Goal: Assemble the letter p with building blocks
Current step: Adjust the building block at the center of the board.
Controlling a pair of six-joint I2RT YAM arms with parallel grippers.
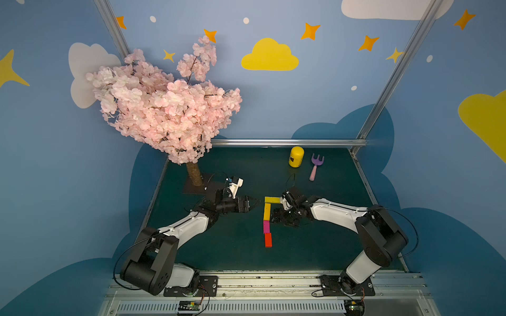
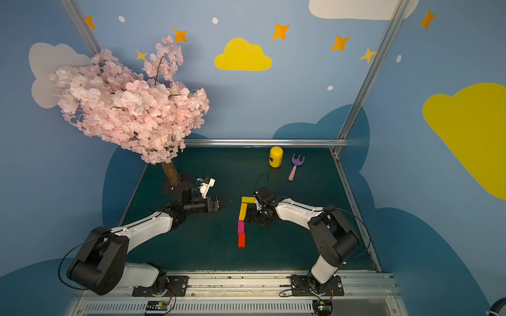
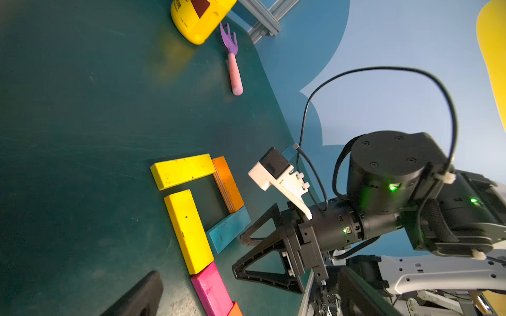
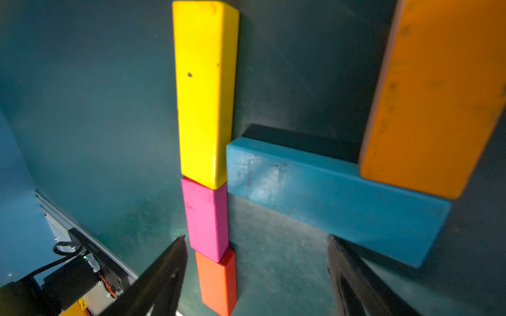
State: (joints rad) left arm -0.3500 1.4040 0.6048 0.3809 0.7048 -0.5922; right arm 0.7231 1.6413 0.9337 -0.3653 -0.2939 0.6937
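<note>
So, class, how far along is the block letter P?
Done: yellow stem bar, magenta bar and red bar in line; top yellow bar, orange bar, teal bar form the loop. In hand: nothing; right end effector open beside the teal bar. Left: perhaps squaring that bar.

Yellow bar, magenta bar, red bar lie in a line.

Yellow can, toy rake, blossom tree
</note>
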